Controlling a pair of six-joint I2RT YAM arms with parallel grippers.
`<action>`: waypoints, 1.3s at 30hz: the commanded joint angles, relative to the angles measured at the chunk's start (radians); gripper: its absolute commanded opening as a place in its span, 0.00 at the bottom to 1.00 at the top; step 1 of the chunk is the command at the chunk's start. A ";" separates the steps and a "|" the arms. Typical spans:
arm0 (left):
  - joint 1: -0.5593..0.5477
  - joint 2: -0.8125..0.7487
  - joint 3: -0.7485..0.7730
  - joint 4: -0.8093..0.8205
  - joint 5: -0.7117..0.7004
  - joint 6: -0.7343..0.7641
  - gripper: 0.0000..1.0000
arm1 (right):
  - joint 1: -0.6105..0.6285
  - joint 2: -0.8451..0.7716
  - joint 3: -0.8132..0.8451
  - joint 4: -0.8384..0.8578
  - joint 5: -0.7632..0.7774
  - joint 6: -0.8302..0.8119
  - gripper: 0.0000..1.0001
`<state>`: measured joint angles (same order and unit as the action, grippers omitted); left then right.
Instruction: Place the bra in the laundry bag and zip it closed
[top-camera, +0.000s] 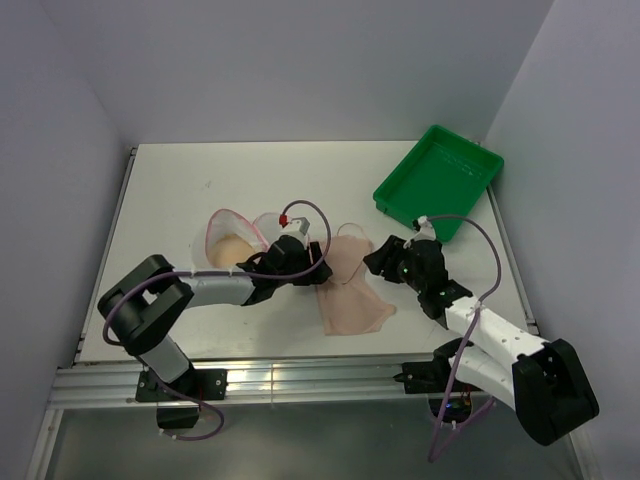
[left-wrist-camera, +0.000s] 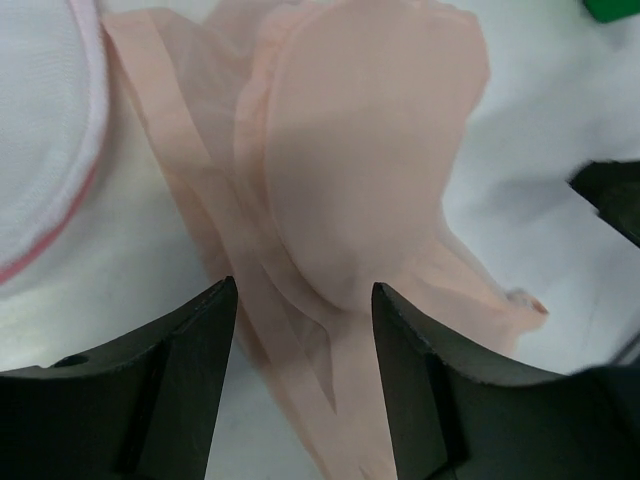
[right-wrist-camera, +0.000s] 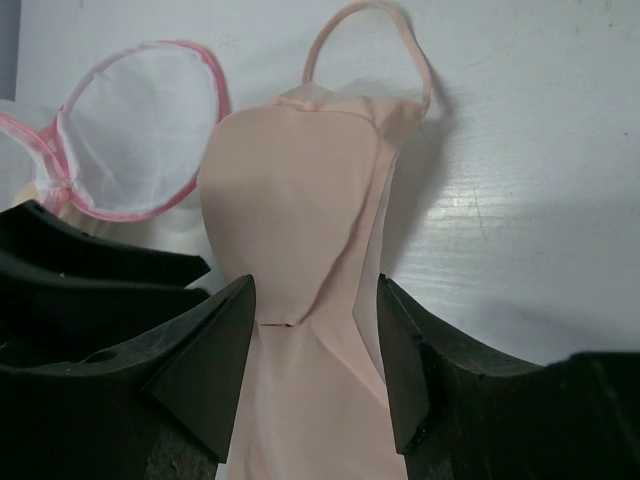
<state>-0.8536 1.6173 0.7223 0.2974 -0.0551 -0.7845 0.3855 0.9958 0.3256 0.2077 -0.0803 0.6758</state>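
The peach-beige bra (top-camera: 352, 290) lies flat on the white table between my two grippers. The laundry bag (top-camera: 232, 232), white mesh with pink trim, lies open to its left; something peach shows inside it. My left gripper (top-camera: 312, 262) is open at the bra's left edge. In the left wrist view its jaws (left-wrist-camera: 302, 290) stand apart on either side of the bra's folded edge, with the bag (left-wrist-camera: 45, 120) at the upper left. My right gripper (top-camera: 380, 258) is open at the bra's right edge. Its jaws (right-wrist-camera: 315, 285) straddle the bra (right-wrist-camera: 290, 200), with the open bag (right-wrist-camera: 135, 130) beyond.
A green plastic tray (top-camera: 478, 160) sits at the table's back right corner. Grey walls close in the table on three sides. The two grippers are close together over the bra; the left one shows dark in the right wrist view (right-wrist-camera: 80, 275).
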 joint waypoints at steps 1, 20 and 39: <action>-0.002 0.067 0.049 0.092 -0.078 -0.007 0.62 | -0.004 -0.052 -0.014 -0.002 -0.012 -0.021 0.59; -0.050 -0.109 0.012 0.266 -0.009 0.096 0.00 | -0.005 -0.183 -0.040 0.018 -0.119 -0.068 0.70; -0.059 -0.621 0.115 0.005 0.164 0.223 0.00 | -0.005 -0.521 0.026 0.252 -0.475 -0.122 0.96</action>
<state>-0.9104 1.0557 0.7906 0.3325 0.0338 -0.5972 0.3855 0.4477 0.2798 0.3397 -0.4870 0.5526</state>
